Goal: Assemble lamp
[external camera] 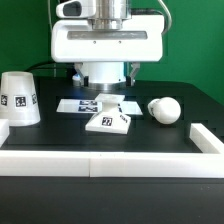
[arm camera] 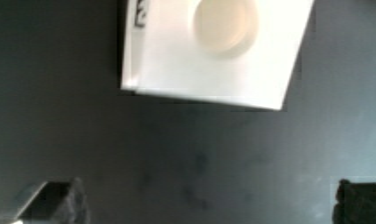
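Three lamp parts lie apart on the black table (external camera: 60,135). At the exterior view's left the shade (external camera: 20,97) stands on its wide end, in the middle the flat base (external camera: 110,121) lies turned at an angle just on the camera side of the marker board (external camera: 78,105), and at the right the bulb (external camera: 163,109) rests on its side; a white rail (external camera: 100,165) edges the table nearest the camera. The arm (external camera: 104,40) hangs straight down above bare table, on the camera side of the base. In the wrist view the gripper (arm camera: 206,200) is spread wide, its fingertips (arm camera: 52,202) gripping nothing, with the base ahead of them.
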`<state>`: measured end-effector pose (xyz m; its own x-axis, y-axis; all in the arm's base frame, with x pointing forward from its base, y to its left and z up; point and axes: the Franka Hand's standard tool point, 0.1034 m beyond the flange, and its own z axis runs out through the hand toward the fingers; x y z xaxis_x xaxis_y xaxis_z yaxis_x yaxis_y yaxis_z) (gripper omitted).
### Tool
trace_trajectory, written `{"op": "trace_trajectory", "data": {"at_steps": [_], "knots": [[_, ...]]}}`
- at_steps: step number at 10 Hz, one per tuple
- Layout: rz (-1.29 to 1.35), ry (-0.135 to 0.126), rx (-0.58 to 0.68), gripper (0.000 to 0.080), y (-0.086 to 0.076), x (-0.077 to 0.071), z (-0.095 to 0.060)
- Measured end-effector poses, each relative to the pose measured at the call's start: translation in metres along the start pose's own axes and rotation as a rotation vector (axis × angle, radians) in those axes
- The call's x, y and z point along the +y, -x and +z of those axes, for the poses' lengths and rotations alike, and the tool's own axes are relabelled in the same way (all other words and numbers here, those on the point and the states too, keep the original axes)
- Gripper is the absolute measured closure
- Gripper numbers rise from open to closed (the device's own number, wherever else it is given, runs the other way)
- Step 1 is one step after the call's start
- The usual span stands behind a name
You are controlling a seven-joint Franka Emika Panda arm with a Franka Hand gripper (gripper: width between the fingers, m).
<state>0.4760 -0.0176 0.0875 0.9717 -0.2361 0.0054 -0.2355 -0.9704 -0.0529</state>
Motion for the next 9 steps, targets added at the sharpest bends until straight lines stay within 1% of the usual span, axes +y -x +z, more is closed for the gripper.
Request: {"op": "trace_trajectory", "data": {"at_steps": [2, 4, 8, 9], "knots": [[0.080, -0.008, 0.001, 0.0100, -0.001, -0.002, 0.000], [0.069, -0.008, 0.008, 0.0100, 0.001, -0.002, 0.002], [0.050, -0.003, 0.028, 0.0100, 0.021, -0.002, 0.015], [0.043, -0.003, 0.034, 0.0100, 0.022, -0.001, 0.019]]}}
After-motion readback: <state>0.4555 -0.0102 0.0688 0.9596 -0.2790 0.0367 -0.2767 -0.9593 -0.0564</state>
